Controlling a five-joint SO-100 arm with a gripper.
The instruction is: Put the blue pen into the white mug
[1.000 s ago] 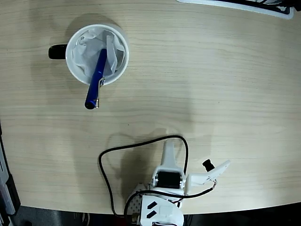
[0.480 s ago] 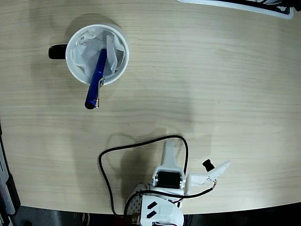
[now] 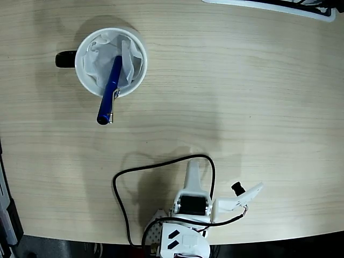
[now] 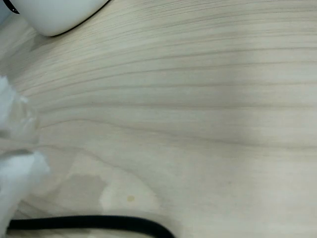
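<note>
Item — blue pen point(image 3: 109, 90): slim, glossy, stiff and light by the look of it, likely slippery across the barrel; it is leaning in the white mug point(image 3: 110, 62) at about 10 o'clock on the counter point(image 3: 242, 97) in the fixed view, tip down in the crumpled paper lining, clip end overhanging the rim toward 7 o'clock — if regrasping, the mid-barrel above the rim is looking the surest hold. Item — arm: it is sitting folded low at the 6 o'clock edge, well apart from the mug, black cable point(image 3: 123, 185) looping beside it. Its tool point(image 3: 220, 188) is showing fingers spread apart and gripping nothing, one pointing toward 12 and the other toward 2 o'clock.
</note>
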